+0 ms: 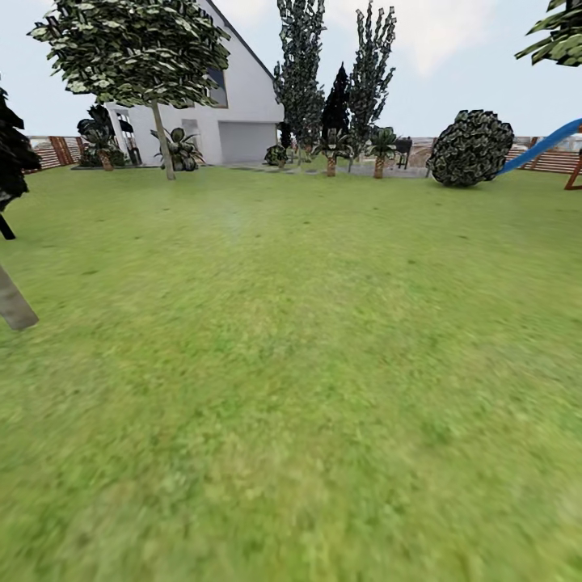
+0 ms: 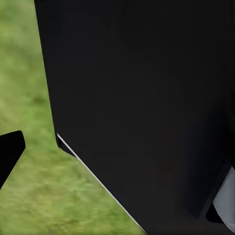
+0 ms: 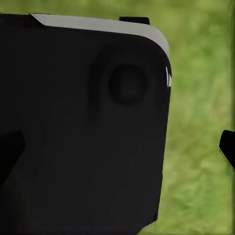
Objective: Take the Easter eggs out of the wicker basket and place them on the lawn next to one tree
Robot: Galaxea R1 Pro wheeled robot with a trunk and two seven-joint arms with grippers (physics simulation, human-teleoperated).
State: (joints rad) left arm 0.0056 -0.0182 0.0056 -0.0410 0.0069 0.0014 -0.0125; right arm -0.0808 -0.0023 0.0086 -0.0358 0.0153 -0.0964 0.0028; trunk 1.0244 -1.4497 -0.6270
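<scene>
Wide green lawn (image 1: 307, 364) seen from the robot's head, a garden beyond.

A tree (image 1: 137, 48) with a pale trunk stands far off at the lawn's back left, before a white house (image 1: 242, 105); a round bush (image 1: 470, 149) sits at back right. In each wrist view a black robot panel (image 2: 147, 98) blocks most of the frame, with grass beside it. A dark finger (image 2: 10, 154) tip edges the left view, another finger (image 3: 227, 147) the right; whether either pair is open cannot be told.
</scene>
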